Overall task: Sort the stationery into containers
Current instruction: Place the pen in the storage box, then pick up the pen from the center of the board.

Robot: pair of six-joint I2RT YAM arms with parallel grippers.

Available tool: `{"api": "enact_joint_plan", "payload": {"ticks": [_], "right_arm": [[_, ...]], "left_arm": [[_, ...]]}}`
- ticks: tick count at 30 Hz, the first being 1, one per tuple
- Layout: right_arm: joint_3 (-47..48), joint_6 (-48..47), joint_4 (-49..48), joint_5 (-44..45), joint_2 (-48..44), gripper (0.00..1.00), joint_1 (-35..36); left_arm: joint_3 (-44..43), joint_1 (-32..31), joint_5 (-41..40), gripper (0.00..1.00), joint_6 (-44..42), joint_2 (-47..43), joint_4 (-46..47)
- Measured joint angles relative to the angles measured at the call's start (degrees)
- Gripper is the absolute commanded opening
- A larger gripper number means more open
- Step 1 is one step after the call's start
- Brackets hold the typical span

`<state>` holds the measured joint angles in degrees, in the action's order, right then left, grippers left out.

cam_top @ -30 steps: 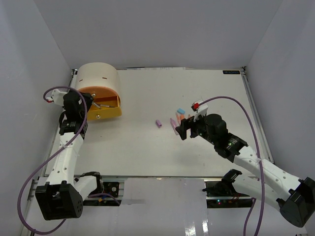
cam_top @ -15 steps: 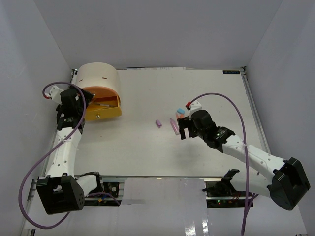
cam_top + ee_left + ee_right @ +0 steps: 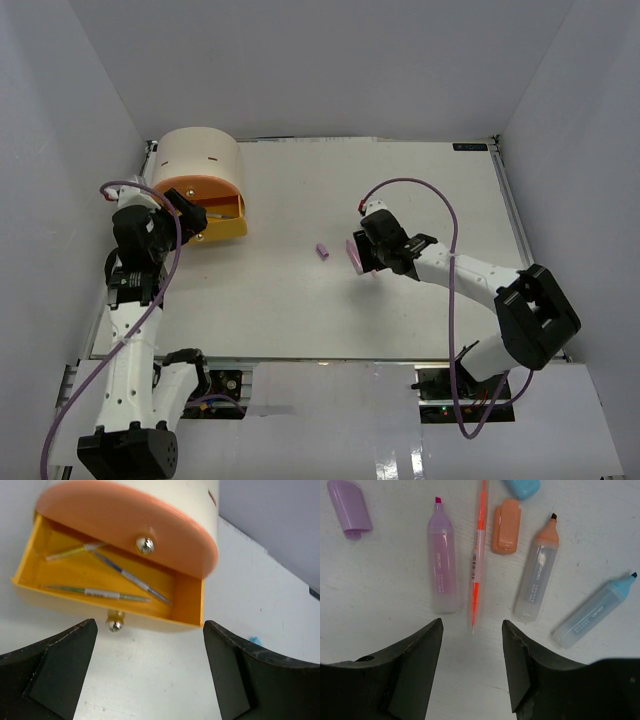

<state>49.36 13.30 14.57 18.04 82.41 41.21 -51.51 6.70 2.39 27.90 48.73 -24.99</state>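
Note:
The stationery lies mid-table. In the right wrist view I see a purple highlighter [image 3: 442, 560], a thin orange-red pen [image 3: 479, 555], an orange highlighter [image 3: 538, 572], a blue highlighter [image 3: 592, 612], and purple [image 3: 349, 505], orange [image 3: 506, 526] and blue [image 3: 522, 486] caps. My right gripper [image 3: 472, 650] is open just short of the pen's tip, with nothing between its fingers. The beige cabinet [image 3: 200, 160] has its yellow drawer [image 3: 187, 602] pulled out with three pens inside, under the shut peach-orange drawer [image 3: 100, 515]. My left gripper [image 3: 150, 675] is open in front of the yellow drawer, holding nothing.
The purple cap [image 3: 323, 251] lies apart, left of my right gripper [image 3: 361, 256]. The cabinet stands at the table's far left corner, next to my left gripper [image 3: 192, 215]. White walls close in the table on three sides. The yellow drawer's knob [image 3: 114, 625] juts toward my left fingers.
My right arm has swung left and down over the markers, hiding most of them from above, and its jaws have narrowed. My left arm has shifted back from the drawer.

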Motion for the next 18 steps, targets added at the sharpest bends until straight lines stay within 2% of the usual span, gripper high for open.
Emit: {"api": "enact_joint_plan", "payload": {"ticks": [7, 12, 18], "right_arm": [[6.38, 0.04, -0.02, 0.46, 9.62, 0.52, -0.68], [8.37, 0.20, 0.11, 0.72, 14.60, 0.44, -1.51], [9.57, 0.26, 0.11, 0.72, 18.05, 0.40, -2.73]], "left_arm": [[4.79, -4.24, 5.57, 0.98, -2.80, -5.31, -3.78], [7.61, -5.57, 5.70, 0.98, -4.17, -7.06, -5.90], [7.63, -5.60, 6.29, 0.98, -4.61, -7.23, -6.29]]}}
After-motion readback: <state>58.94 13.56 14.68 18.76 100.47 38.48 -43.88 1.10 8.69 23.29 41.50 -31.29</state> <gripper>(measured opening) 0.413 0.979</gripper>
